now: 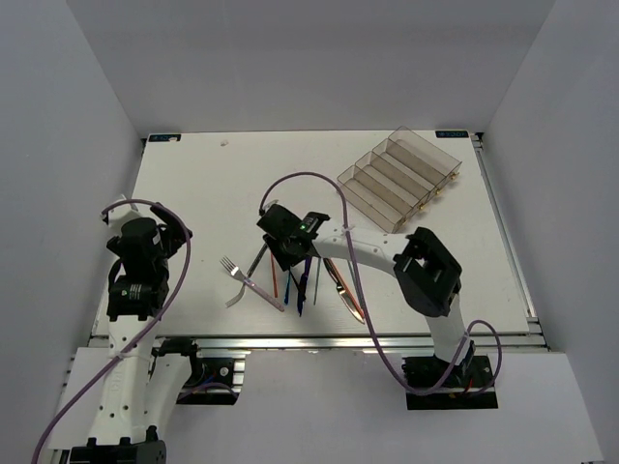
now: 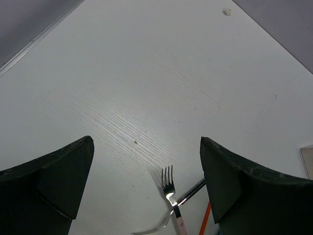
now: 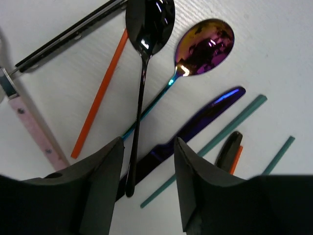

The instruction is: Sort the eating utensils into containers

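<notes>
Right fingers (image 3: 105, 181) apart, straddling the slim handle of the glossy black metal spoon (image 3: 146, 24) on the white tabletop (image 2: 146, 73). Left fingers (image 2: 58, 171) spread wide, silver metal fork (image 2: 168, 183) lying on the table well below them.

That black spoon (image 3: 146, 29) is mirror-glossy metal, purple spoon (image 3: 205, 46) shiny iridescent; table (image 2: 146, 98) looks matt, faint woodgrain; tray (image 1: 401, 179) smoky clear plastic.
</notes>
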{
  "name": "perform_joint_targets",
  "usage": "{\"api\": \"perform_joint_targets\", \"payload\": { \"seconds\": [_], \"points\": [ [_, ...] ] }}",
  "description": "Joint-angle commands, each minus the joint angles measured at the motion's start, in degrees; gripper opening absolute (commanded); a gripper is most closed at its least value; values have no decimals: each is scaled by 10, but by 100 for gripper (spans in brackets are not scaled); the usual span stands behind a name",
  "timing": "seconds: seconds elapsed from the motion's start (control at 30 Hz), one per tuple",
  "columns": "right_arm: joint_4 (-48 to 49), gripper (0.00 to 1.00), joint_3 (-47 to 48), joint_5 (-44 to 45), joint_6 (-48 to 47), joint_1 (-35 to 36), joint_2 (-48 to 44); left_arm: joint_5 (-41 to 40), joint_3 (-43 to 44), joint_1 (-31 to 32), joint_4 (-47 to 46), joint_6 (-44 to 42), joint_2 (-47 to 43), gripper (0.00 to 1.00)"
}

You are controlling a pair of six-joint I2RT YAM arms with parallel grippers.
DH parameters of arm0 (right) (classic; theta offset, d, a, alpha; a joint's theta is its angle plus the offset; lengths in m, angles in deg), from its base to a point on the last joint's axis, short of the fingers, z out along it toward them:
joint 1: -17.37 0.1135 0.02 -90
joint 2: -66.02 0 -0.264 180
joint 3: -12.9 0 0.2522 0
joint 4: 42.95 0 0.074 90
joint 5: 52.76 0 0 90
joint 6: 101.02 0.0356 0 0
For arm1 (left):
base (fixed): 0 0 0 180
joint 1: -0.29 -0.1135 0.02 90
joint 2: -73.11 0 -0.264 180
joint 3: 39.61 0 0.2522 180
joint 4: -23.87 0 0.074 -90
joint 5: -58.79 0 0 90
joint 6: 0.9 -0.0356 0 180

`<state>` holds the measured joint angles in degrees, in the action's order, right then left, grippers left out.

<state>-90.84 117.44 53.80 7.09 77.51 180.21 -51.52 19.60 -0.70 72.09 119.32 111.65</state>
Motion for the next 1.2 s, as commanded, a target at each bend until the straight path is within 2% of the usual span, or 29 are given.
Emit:
{"api": "perform_joint_targets", "payload": {
  "seconds": [0.0,0.17,0.4,0.7,1.07,1.17],
  "points": [
    [5,49,41,3,-18,-12,16,12,-1,1,-4,-6,0,98],
    [23,39,38,-10,-35,-17,30,33,-3,1,-10,-12,-4,98],
    [28,32,74,-39,-54,-18,59,44,-2,1,-12,-17,0,98],
    [16,32,113,-37,-55,-20,108,59,-4,2,-18,-22,-5,98],
    [20,30,99,-57,-50,-23,132,71,-5,1,-22,-24,-10,98],
    [18,23,106,-62,-55,-23,142,71,-5,2,-23,-24,-9,98]
  ]
}}
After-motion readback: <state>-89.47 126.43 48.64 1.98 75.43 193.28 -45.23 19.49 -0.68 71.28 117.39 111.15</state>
